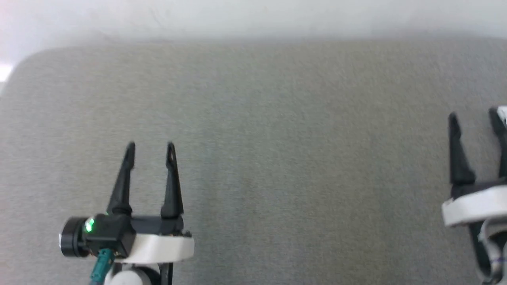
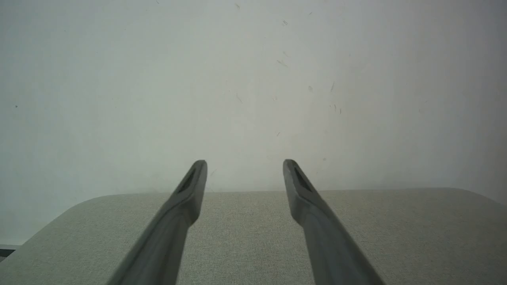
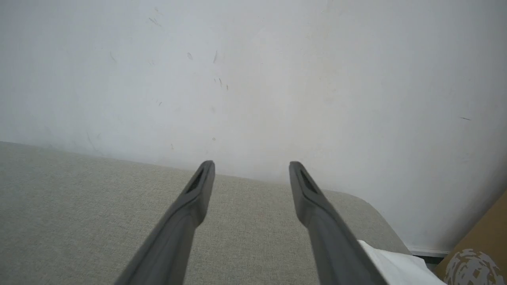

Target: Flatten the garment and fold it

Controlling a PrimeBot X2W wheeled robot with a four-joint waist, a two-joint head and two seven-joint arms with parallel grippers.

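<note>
Left jaws, right jaws both spread wide, holding nothing, over grey bench (image 1: 277,138). Garment (image 3: 400,269), judged from white cloth corner, lies at bench's right end, just outside right jaws. Long axis untellable. Your right arm nearer; reach rightward first.

A bare indoor room, home or lab unclear.
A grey upholstered surface (image 1: 277,138) with rounded corners stands against a scuffed white wall (image 2: 253,79); a brown cardboard box (image 3: 483,237) sits near one corner.
</note>
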